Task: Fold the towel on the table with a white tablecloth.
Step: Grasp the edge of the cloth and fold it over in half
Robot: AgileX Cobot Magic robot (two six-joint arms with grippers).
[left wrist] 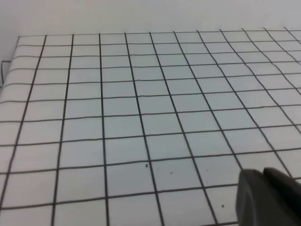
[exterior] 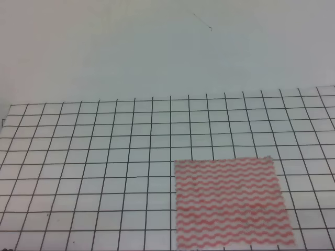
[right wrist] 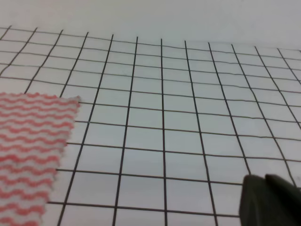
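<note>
The towel (exterior: 230, 203) lies flat and unfolded on the worktop (exterior: 78, 172), spread over the white gridded tablecloth (exterior: 104, 136) toward four to five o'clock in the high view, its edges roughly in line with the grid. No arm shows in that view, so the step in hand looks like the first approach, with nothing yet grasped. To do it well, I would bring both tools down on one edge of the towel, each near a corner, pinch only the thin top cloth without catching the tablecloth beneath, lift low, and carry that edge straight across to the opposite one so the stripes line up. The right tool (right wrist: 270, 200) shows only as a dark tip at five o'clock in its wrist view, with the towel's corner at nine o'clock, well apart from it; it would need to travel left to reach it. The left tool (left wrist: 268, 197) shows likewise as a dark tip at five o'clock of its own view, over bare grid with no towel in sight. Whether either tool is spread or pressed together I cannot tell.
</note>
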